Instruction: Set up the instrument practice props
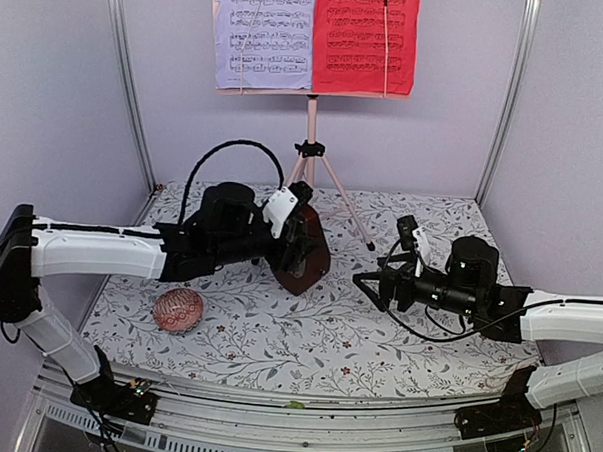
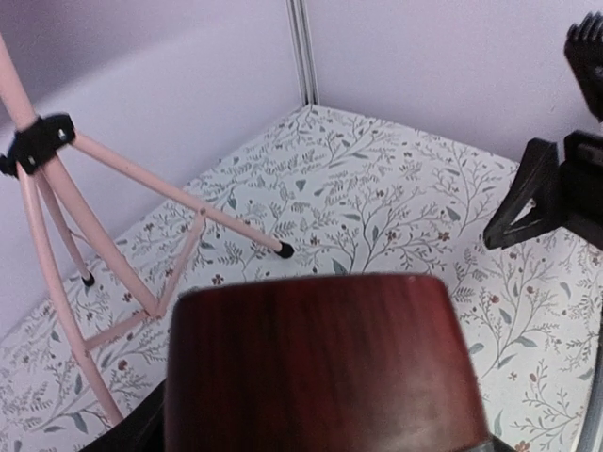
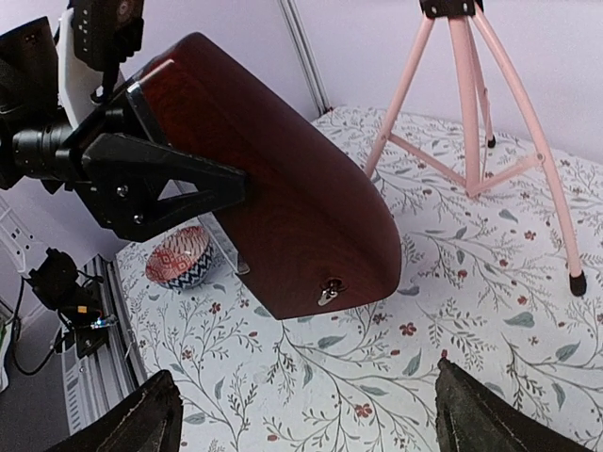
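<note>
The dark red-brown metronome (image 1: 305, 254) hangs tilted over the floral mat, its narrow top towards the left arm. My left gripper (image 1: 291, 236) is shut on its sides; one black finger (image 3: 174, 184) presses its flank. In the left wrist view the metronome (image 2: 316, 367) hides my fingers. A small metal key (image 3: 327, 293) shows on the metronome (image 3: 283, 198). My right gripper (image 1: 375, 289) stands open just right of it, nothing between its fingertips (image 3: 311, 419). The pink music stand (image 1: 311, 136) is at the back, carrying a lavender page (image 1: 265, 34) and a red page (image 1: 365, 39).
A red patterned bowl (image 1: 179, 310) lies on the mat (image 1: 377, 339) at front left, also in the right wrist view (image 3: 179, 256). The stand's tripod legs (image 2: 85, 226) (image 3: 471, 104) spread over the back of the mat. Lavender walls enclose three sides.
</note>
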Controlling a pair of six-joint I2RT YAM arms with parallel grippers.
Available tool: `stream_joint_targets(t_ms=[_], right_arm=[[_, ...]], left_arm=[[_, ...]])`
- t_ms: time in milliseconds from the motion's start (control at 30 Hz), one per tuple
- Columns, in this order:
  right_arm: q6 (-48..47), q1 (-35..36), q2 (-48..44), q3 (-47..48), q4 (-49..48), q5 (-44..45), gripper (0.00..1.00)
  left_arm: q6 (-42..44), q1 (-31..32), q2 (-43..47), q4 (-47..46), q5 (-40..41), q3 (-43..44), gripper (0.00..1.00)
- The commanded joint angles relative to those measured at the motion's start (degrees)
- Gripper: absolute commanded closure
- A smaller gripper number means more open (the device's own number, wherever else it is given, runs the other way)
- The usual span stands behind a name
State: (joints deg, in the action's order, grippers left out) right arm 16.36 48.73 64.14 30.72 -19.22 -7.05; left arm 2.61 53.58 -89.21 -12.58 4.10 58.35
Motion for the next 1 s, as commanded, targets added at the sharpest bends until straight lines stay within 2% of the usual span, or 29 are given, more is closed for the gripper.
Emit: stream_joint_targets(t_ms=[0,267,533,967], right_arm=[[-6.9,1.3,-2.2,-0.9,-10.2,1.0,0.07],[-15.5,4.3,0.1,-0.1,-20.8,7.4,0.11],[-28.7,10.2,5.3,4.0,-24.9,19.5,0.22],[-41.5,13.9,14.2,6.7,-38.9,29.2,0.4]], left_arm=[[8.7,2.7,7.7,-4.8,0.9,4.7,1.0],[19.1,6.7,12.9,-11.8,3.2,3.7,1.0],[23.2,9.2,14.0,-12.9,6.4,7.1,1.0],[20.8,10.6,14.3,-9.7,9.7,11.2,1.0]])
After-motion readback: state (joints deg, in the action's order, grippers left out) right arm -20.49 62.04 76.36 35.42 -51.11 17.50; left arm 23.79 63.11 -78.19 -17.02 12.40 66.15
